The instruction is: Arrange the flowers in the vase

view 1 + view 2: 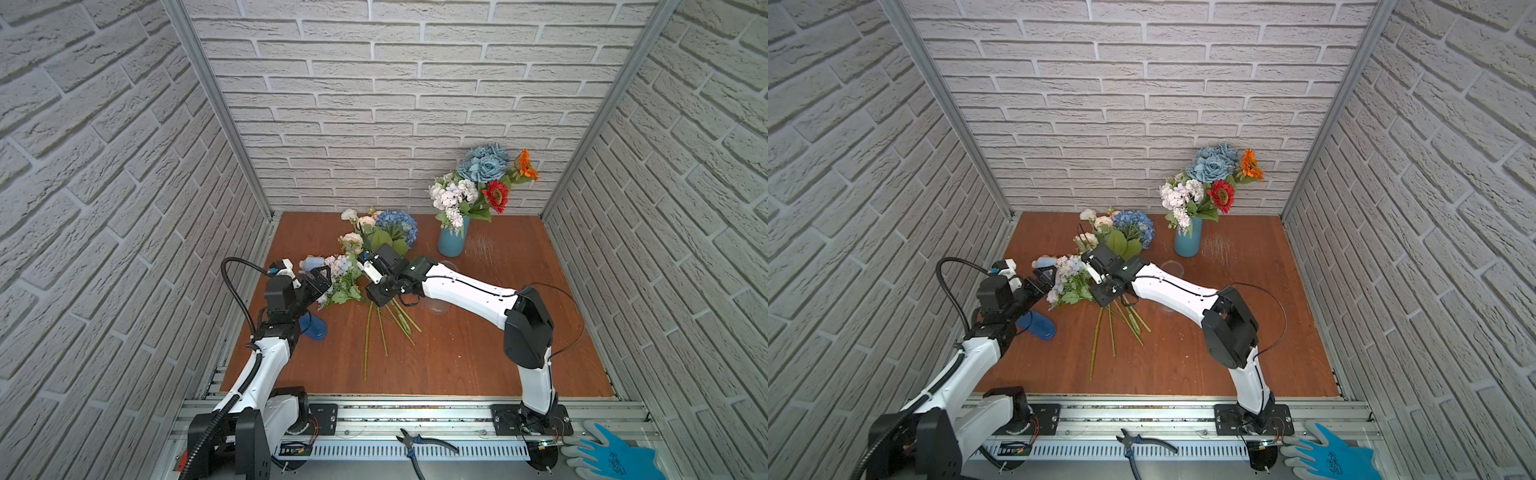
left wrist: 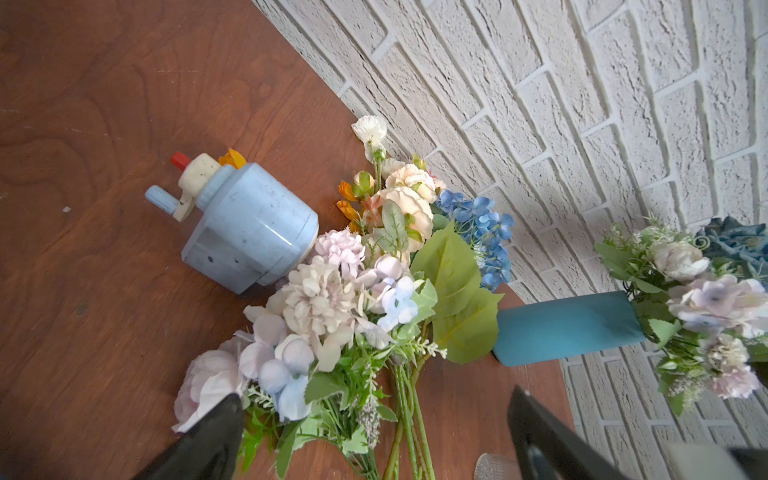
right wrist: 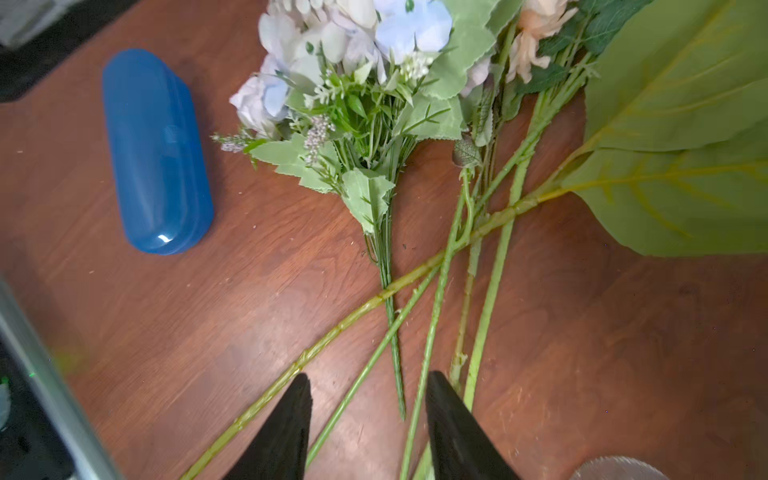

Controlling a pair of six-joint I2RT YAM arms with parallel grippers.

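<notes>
On the wooden table (image 1: 478, 353), a blue vase (image 1: 452, 243) near the back wall already holds a mixed bouquet (image 1: 484, 178). Loose flowers (image 1: 376, 245) sprawl at mid-table, heads toward the wall, stems crossed. The right gripper (image 3: 368, 376) hangs half-spread astride several stems, nothing visibly pinched. The left gripper (image 2: 376, 392) gapes wide at the lilac-white bunch (image 2: 316, 307). A blue case (image 3: 156, 149) lies beside them.

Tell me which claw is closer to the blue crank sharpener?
Left. The left claw hovers over the pale bunch beside the sharpener; the right claw straddles green stems beyond.
</notes>
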